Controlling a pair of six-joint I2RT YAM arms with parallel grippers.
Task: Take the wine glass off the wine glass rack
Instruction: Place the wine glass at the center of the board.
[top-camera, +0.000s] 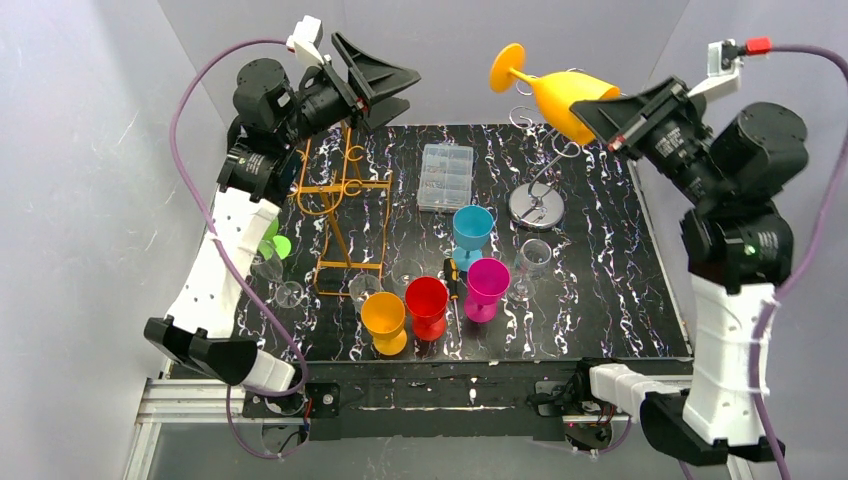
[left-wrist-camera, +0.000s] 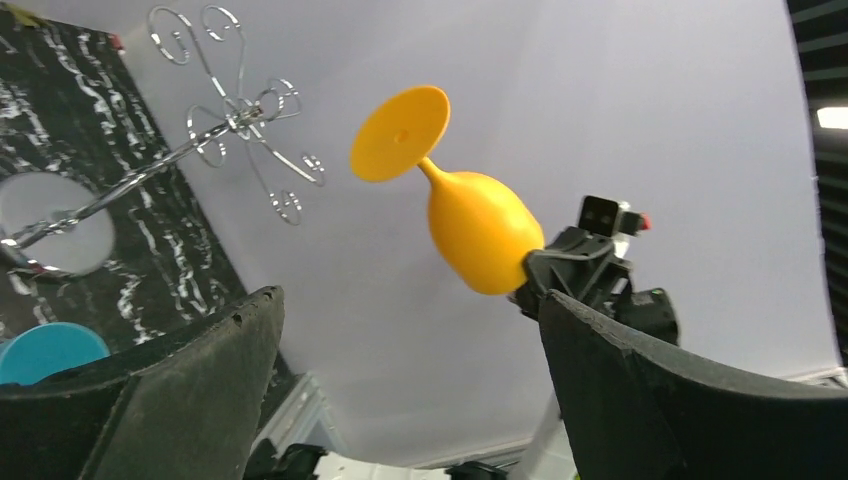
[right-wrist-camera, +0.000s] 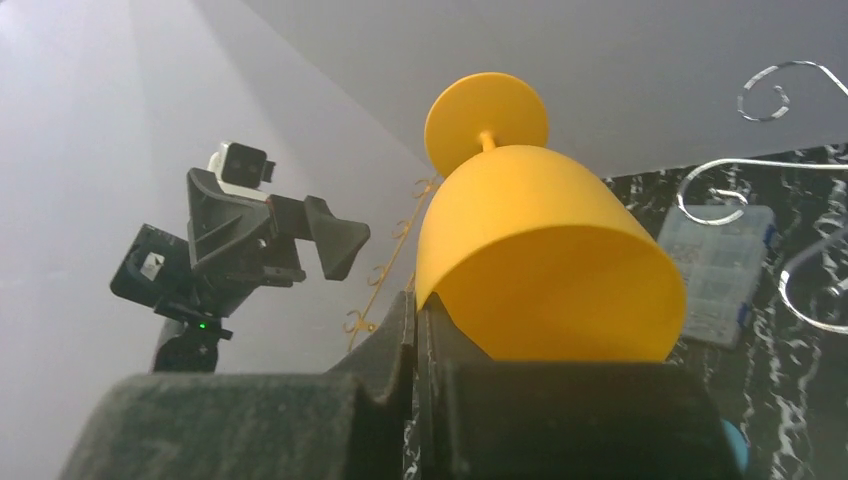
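Upper right: right gripper (top-camera: 606, 124) clenched on the glass (top-camera: 562, 95) rim. Glass likely light, stiff, smooth plastic; the rim pinch looks shallow. Left gripper (top-camera: 398, 88) released, empty.

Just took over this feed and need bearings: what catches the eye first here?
The yellow wine glass stands out first, held aloft on its side by the right claw at the far right, clear of the silver wire rack below. The left claw hangs wide open and empty near the top centre, above the orange wire rack.
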